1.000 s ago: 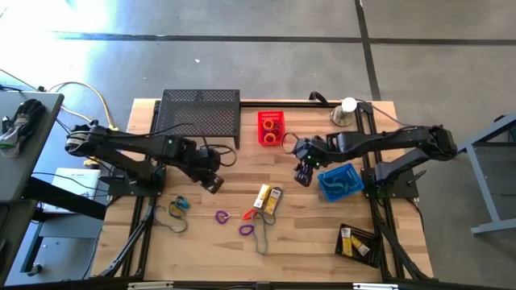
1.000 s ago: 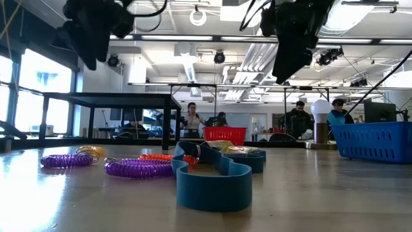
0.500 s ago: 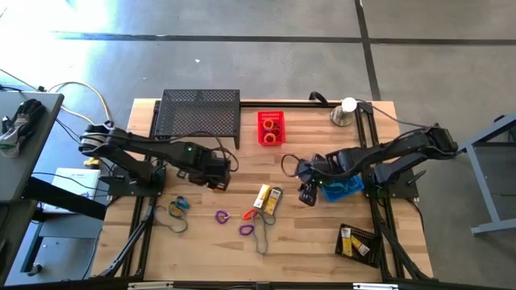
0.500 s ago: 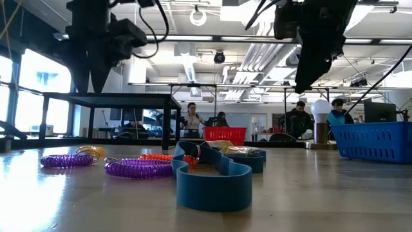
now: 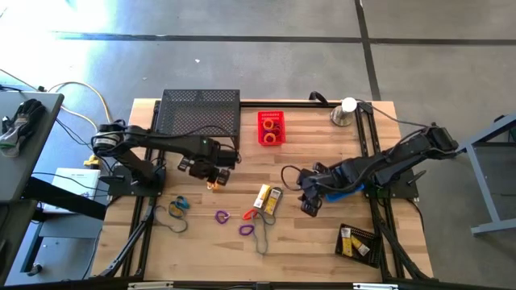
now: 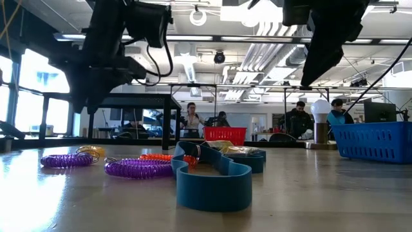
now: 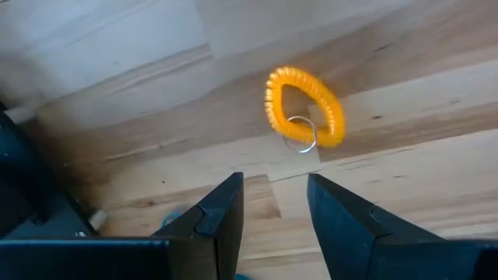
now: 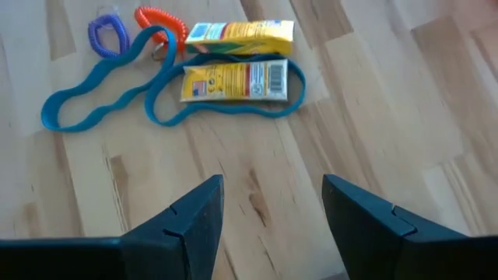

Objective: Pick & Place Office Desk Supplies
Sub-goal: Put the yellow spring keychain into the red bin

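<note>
A yellow-orange coil loop (image 7: 305,117) with a metal ring lies flat on the wood. My left gripper (image 7: 272,204) hangs open over the table just beside it, pointing down, at the table's left middle (image 5: 211,174). Two yellow-and-white boxes (image 8: 236,56) lie side by side, only one of them inside a blue band loop (image 8: 101,93), next to an orange coil (image 8: 159,19) and a purple coil (image 8: 107,33). My right gripper (image 8: 268,208) is open above bare wood short of the boxes, right of them in the high view (image 5: 309,205).
A black mesh shelf (image 5: 200,117) stands at the far left and a red basket (image 5: 271,127) holding coils at the far middle. A silver dome with a white ball (image 5: 345,111), a blue basket (image 5: 348,187) and a black tray (image 5: 357,240) with boxes line the right side. More coils (image 5: 221,216) and bands (image 5: 176,219) lie near the front.
My left gripper has come down toward the table and rolled at the wrist, staying open. My right gripper has swung toward the table's near edge, away from the blue basket and closer to the boxes, and sunk a little, also staying open. Nothing on the table has moved.
</note>
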You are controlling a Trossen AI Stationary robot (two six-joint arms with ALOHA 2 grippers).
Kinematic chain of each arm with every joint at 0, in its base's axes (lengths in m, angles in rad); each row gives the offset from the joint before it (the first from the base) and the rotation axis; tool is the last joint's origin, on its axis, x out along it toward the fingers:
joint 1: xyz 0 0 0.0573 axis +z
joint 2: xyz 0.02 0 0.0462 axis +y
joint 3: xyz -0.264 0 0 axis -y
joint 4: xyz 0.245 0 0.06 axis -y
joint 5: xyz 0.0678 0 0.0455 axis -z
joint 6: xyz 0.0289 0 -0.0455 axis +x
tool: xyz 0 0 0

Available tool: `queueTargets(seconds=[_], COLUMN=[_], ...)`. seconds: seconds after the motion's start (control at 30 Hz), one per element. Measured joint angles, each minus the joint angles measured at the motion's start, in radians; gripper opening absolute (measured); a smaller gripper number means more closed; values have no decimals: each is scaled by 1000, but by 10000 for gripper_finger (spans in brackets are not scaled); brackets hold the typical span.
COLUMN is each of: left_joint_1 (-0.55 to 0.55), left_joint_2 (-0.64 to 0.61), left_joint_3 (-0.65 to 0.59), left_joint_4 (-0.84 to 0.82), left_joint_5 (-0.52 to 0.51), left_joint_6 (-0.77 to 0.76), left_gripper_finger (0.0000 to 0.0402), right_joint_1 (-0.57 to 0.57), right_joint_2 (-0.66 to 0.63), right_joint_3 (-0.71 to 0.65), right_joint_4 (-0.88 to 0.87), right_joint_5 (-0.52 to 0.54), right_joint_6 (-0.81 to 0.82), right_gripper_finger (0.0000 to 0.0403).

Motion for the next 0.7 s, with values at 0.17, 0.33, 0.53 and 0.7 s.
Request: queueTargets(seconds=[0.17,0.33,0.53,0.7], left_joint_1=[2,-8,-15,-15], left_joint_2=[0,0,0,3], left_joint_3=[-55,-117,-117,-117], left_joint_4=[3,60,135,175], left_joint_5=[22,18,2,3], left_joint_6=[13,5,4,2], left_gripper_finger=[136,136,136,136], right_joint_1=[13,12,10,9], right_joint_2=[0,0,0,0], right_joint_3=[0,0,0,1], right_joint_4=[5,53,86,105], right_joint_5=[67,76,76,76], right_joint_6=[22,22,20,20], right_gripper_finger=[206,206,206,206])
